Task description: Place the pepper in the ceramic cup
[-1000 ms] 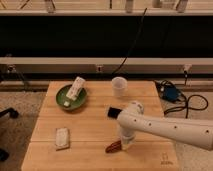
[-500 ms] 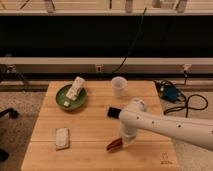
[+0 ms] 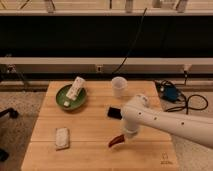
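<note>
Camera view, looking down at an angle on a pale wooden tabletop (image 3: 95, 152) that stands in front of a dark wall with a light rail running across it. A thick white robot arm (image 3: 170, 122) reaches in from the right edge and bends down over the right half of the tabletop. Its claw (image 3: 124, 136) points downward near the front edge, a little right of centre. The claw is clamped on the pepper (image 3: 115, 142), a small dark red chili whose upper end disappears into the claw while its tapered lower end slants down and to the left, close to the wood (whether the tip touches the surface cannot be told). The ceramic cup (image 3: 118, 86), small, pale and upright, stands near the back edge of the tabletop. It is well apart from the pepper, behind it and almost in line with it. Between the two lies a flat black rectangle (image 3: 113, 113), its right part hidden behind the arm. At the back left sits a round green bowl (image 3: 64, 95) with a white carton (image 3: 76, 88) leaning in it, tilted toward the right. A small white piece (image 3: 66, 104) rests at the bowl's front rim. Near the front left corner lies a flat white packet (image 3: 62, 138), by itself. Off the tabletop to the right, a blue device (image 3: 170, 94) sits on the floor among dark cables (image 3: 192, 105). Another black cable (image 3: 131, 47) hangs down the wall behind the cup.
</note>
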Available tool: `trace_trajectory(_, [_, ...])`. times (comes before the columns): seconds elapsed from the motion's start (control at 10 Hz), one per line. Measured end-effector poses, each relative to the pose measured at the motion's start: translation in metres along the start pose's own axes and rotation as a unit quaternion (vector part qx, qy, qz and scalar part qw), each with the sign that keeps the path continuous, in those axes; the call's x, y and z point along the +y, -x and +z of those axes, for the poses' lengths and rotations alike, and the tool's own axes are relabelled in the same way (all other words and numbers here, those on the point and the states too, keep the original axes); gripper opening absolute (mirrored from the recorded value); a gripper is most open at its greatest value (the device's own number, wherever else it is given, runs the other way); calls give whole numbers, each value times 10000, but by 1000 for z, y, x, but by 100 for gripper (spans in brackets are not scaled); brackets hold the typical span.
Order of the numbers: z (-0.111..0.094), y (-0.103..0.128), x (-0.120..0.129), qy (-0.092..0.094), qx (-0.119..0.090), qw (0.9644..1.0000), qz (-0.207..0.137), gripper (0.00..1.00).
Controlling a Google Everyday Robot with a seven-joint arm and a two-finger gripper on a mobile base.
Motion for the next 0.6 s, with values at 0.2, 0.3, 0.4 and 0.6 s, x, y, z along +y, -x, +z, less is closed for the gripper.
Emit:
trace_trajectory(0.2, [-17,-5,-10,-46,69,10000,-26,2])
trace_trajectory(0.3, [-23,-7,-15,-66,102,9999,-39,2])
trace_trajectory(0.4, [-25,-8,-16,-74,123,9999,-47,2])
trace_trajectory(0.6, [-33,-13,-23,-118,196,9997,8,2])
